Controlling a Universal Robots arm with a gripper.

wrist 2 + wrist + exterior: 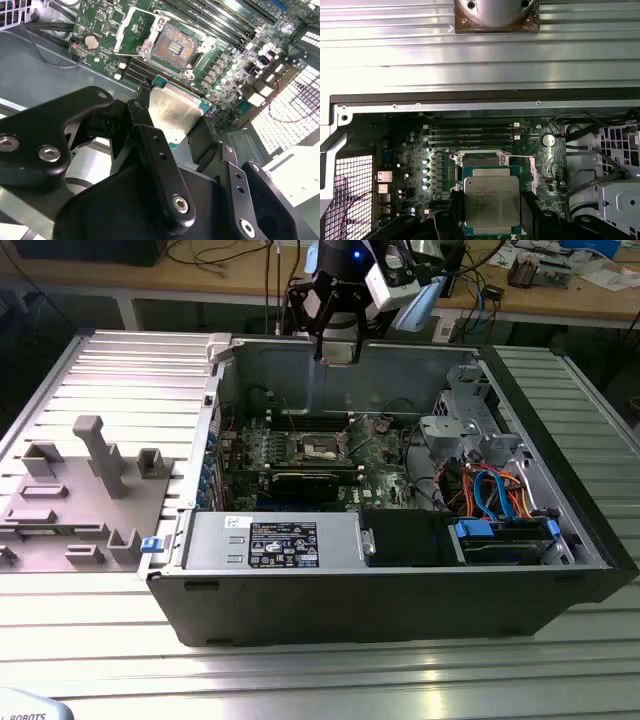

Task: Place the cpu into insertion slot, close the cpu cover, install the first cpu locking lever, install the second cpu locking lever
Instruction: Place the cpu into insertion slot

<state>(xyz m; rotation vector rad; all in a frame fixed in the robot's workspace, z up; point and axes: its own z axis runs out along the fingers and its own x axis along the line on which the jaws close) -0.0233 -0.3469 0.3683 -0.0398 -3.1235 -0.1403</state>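
A grey ribbed surface (300,680) carries an open computer case (400,600). Up above it, the end effector (171,120) pinches the cpu (175,105) by two edges (flat, shiny side up), so it can sit level. The insertion slot (172,47) lies bare below, with its cpu cover (122,32) flipped open.

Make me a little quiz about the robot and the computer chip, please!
1. True or false: the cpu already sits in the insertion slot.
2. What is the gripper holding? A the cpu, B a spoon, C a screwdriver.
3. Fill in: the insertion slot is set into a ___ circuit board.
Key: 1 false, the slot is empty and the cpu is held clear of it; 2 A; 3 green.
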